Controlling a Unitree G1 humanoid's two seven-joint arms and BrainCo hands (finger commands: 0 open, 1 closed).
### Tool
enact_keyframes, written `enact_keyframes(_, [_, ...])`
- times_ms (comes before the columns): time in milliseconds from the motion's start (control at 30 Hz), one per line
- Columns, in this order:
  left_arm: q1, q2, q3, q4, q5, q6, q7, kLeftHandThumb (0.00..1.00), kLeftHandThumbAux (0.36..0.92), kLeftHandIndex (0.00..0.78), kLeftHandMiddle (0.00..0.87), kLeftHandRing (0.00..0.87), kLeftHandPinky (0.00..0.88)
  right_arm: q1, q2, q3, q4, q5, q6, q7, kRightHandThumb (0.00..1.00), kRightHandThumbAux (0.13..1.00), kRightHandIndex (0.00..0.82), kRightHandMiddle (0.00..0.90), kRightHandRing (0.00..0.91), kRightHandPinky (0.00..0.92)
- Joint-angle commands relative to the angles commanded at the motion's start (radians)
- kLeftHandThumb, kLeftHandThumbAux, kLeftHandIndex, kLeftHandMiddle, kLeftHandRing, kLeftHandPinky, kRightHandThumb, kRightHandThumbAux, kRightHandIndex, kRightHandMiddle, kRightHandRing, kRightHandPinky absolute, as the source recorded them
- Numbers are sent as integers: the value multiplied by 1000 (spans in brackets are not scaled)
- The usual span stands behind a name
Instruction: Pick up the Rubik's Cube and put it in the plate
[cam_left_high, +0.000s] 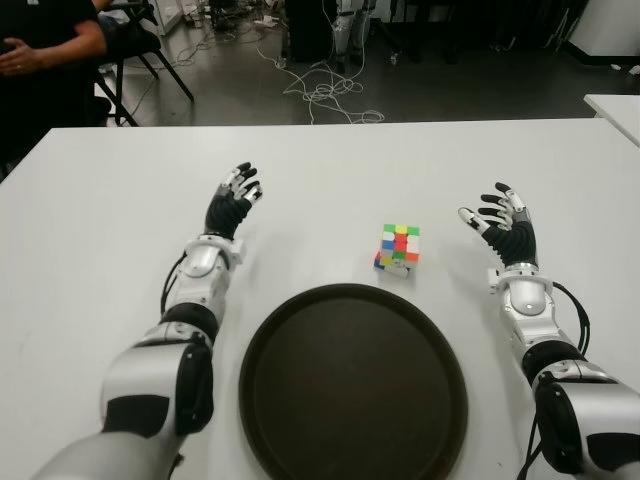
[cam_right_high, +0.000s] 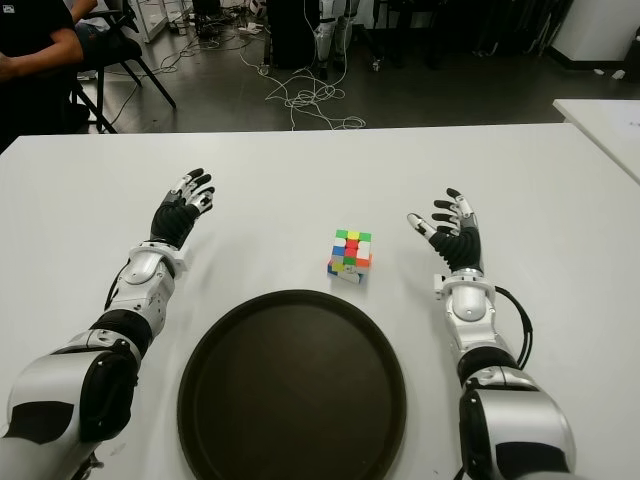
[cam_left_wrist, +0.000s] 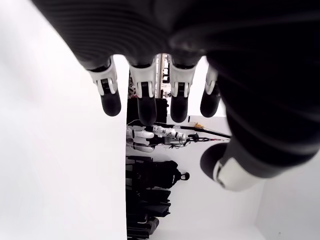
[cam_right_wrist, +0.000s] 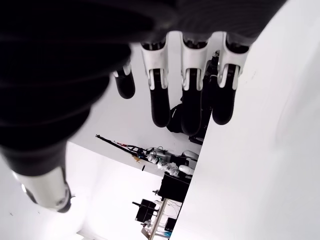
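The Rubik's Cube (cam_left_high: 398, 248) stands on the white table (cam_left_high: 330, 170) just beyond the far rim of the dark round plate (cam_left_high: 352, 385). My right hand (cam_left_high: 498, 218) is to the right of the cube, a short gap away, fingers spread and holding nothing. My left hand (cam_left_high: 236, 196) shows well to the left of the cube, also spread and empty. In the wrist views the left fingers (cam_left_wrist: 145, 97) and right fingers (cam_right_wrist: 190, 95) are extended with nothing between them.
A person in dark clothes sits on a chair (cam_left_high: 135, 50) past the table's far left corner. Cables (cam_left_high: 320, 95) lie on the floor beyond the far edge. A second white table (cam_left_high: 615, 105) shows at the far right.
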Motion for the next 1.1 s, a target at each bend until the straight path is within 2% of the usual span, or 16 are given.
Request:
enact_keyframes(400, [4,2,7,1,-14,1,-15,0,713,86,128,83,44,3,4,6,1,-2,-2,-5,165,637,141,250,264,303])
enact_keyframes(800, [11,2,-1,-5,-10,-18,-18,0,693,87,119,73,14,9,8,9,-1,-2,-18,-17,164,652,151,255,266,300])
enact_keyframes(1100, [12,4,-9,-5,-6,-19,-11,0,684,93,123,76,32,8,12,4,1,6,-16,-12,173,649,151,253,265,310])
